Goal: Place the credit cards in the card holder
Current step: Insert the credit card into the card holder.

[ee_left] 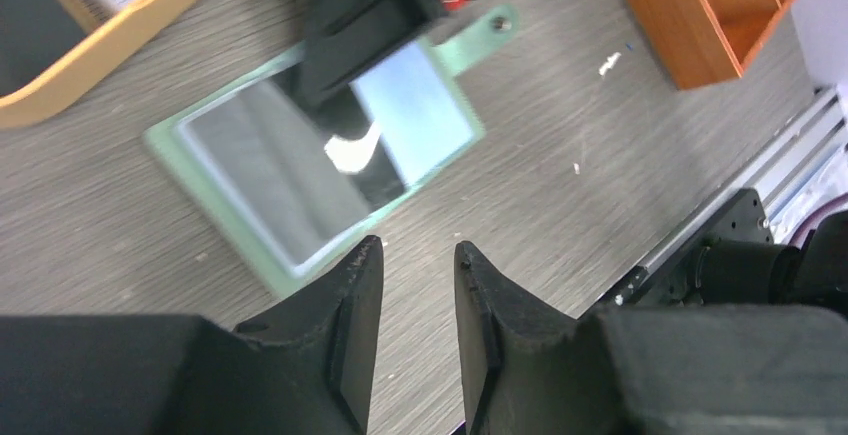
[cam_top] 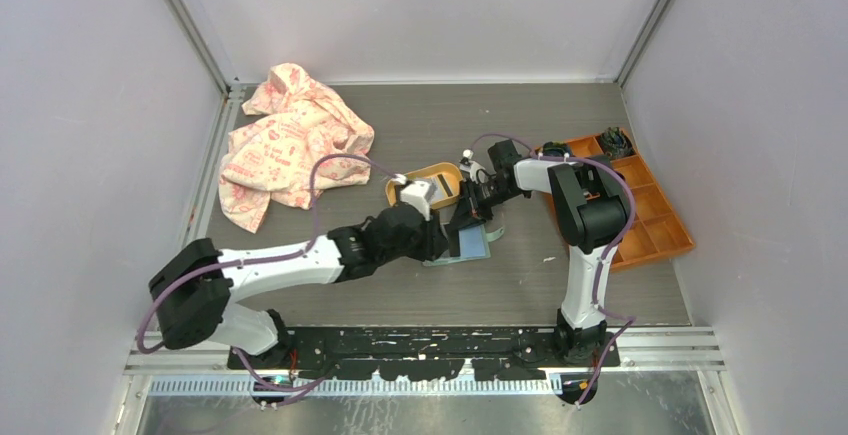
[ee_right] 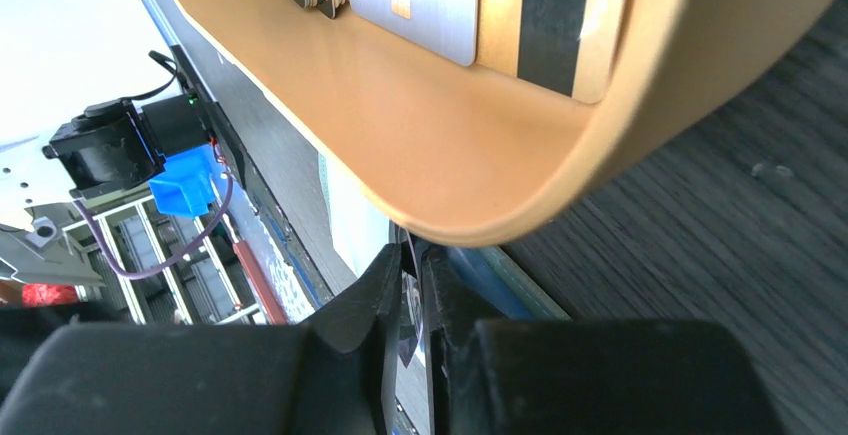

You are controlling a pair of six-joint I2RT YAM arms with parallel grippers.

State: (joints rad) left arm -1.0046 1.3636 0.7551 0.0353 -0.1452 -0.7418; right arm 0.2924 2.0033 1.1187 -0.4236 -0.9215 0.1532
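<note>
Holder [ee_left: 270, 170] lies flat and open on the tabletop [cam_top: 400, 295], glossy inner slots facing up, snap tab sticking out at its far corner. It sits just beside the tray [ee_right: 450, 155]. From the right wrist the tray's rim overhangs it and only a bluish edge of the holder shows.

That same view looks up into the tray and finds the cards [ee_right: 415, 0]: a silver one, a beige one with a dark stripe, and darker ones stacked beside them. The left wrist catches only a corner of the tray.

Right hand [ee_right: 412, 255] is down on the holder; the left wrist shows its black fingers planted on the open face. Up close, the fingers stand a sliver apart with a thin edge-on strip [ee_right: 411, 295] between them, maybe a card. Pinched or loose, I cannot tell.

Left hand [ee_left: 418, 255] hovers at the holder's near edge, fingers parted, nothing between them.

Only the top view takes in the crumpled printed cloth [cam_top: 290, 140] far left and the whole orange box [cam_top: 640, 205] on the right.
</note>
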